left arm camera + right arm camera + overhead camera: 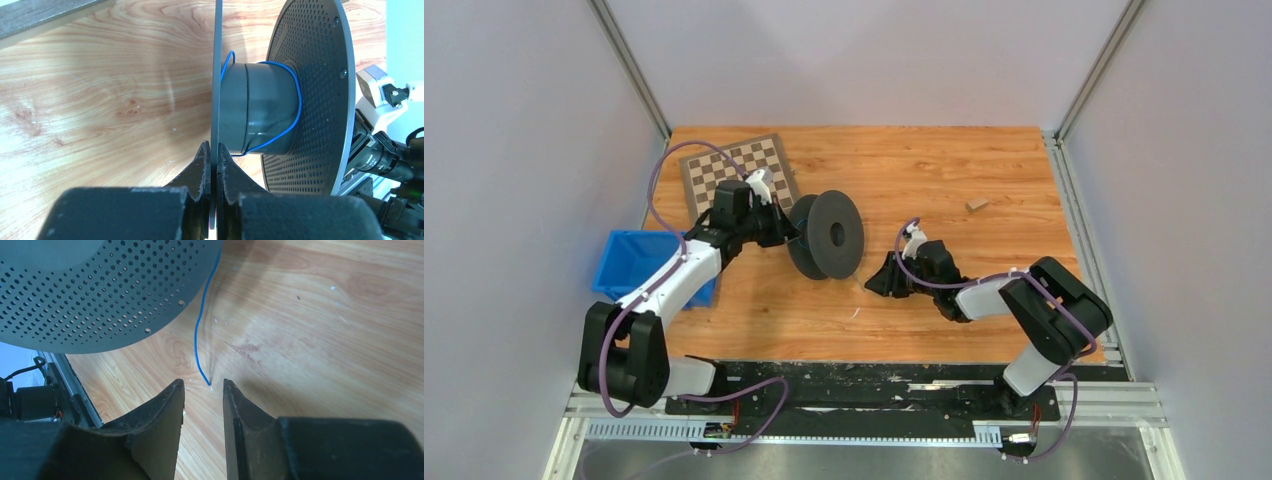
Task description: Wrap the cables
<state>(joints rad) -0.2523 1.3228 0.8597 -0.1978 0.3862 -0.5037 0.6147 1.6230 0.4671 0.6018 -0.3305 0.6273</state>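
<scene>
Overhead, the left pincer (784, 226) meets the spool (829, 235) from its left, and the right pincer (879, 282) lies just right of it.

Left wrist: that pincer is clamped on the spool's thin disc and should hold it firm. The cable (296, 105), thin and blue, loops slackly round the spool's hub.

Right wrist: the fingers are apart. The cable's free end trails from the spool's perforated disc onto the table (325, 315), just ahead of them. Best to nip the tip, then wind taut.

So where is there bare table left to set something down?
Bare table: far centre between checkerboard and small block; near strip on the robot's side of spool. Crowded: left, with blue bin, checkerboard, left gripper clamping spool.
</scene>
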